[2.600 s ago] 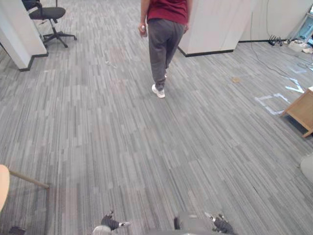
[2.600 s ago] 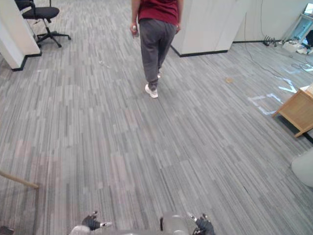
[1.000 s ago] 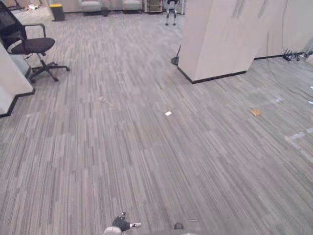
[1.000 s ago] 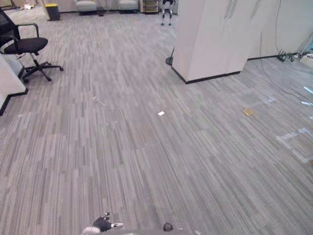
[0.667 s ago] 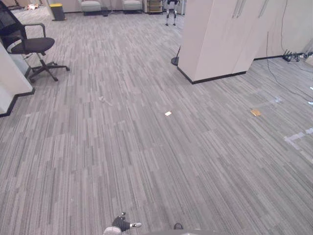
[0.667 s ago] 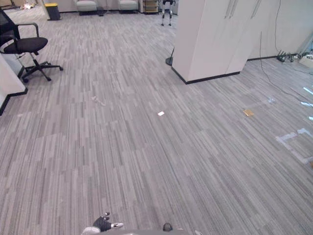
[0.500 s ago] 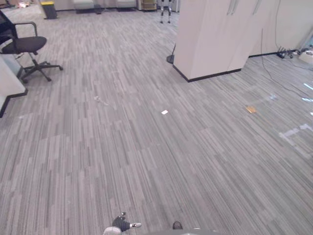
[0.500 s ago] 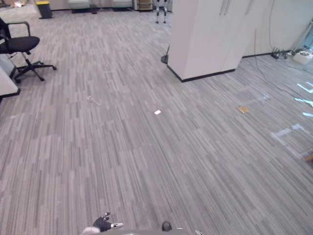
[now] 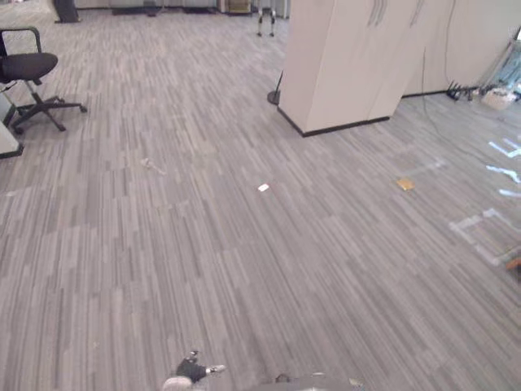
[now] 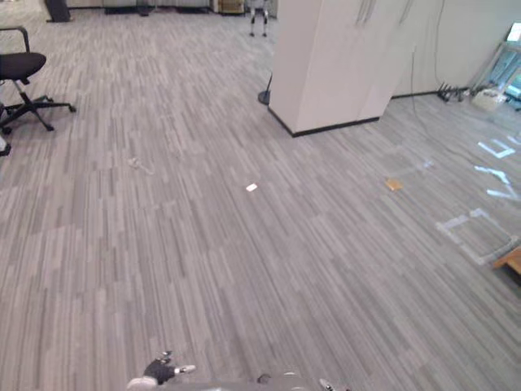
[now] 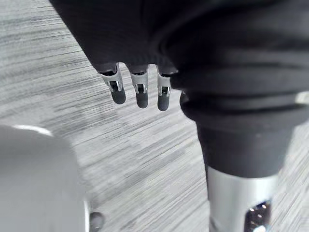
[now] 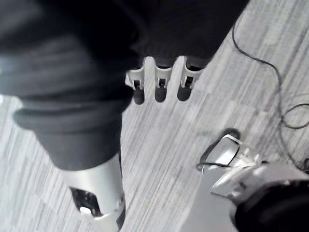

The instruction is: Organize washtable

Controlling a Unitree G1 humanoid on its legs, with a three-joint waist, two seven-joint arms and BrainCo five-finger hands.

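- The left hand (image 11: 139, 94) hangs over the grey striped carpet (image 9: 244, 277), its fingers straight and loose with nothing in them. The right hand (image 12: 159, 87) hangs the same way, slack and empty.
- A white cabinet block (image 9: 350, 65) stands far ahead of the right hand.
- Between the hands and that block lies a small white scrap (image 9: 263, 187), with a tan scrap (image 9: 404, 184) further right.
- Far ahead and left of the left hand stands a black office chair (image 9: 28, 69), partly cut off.
- Well right of the right hand are pale tape marks (image 10: 476, 228) and a wooden corner (image 10: 511, 261). The corner is cut off at the edge, and what it belongs to cannot be told.
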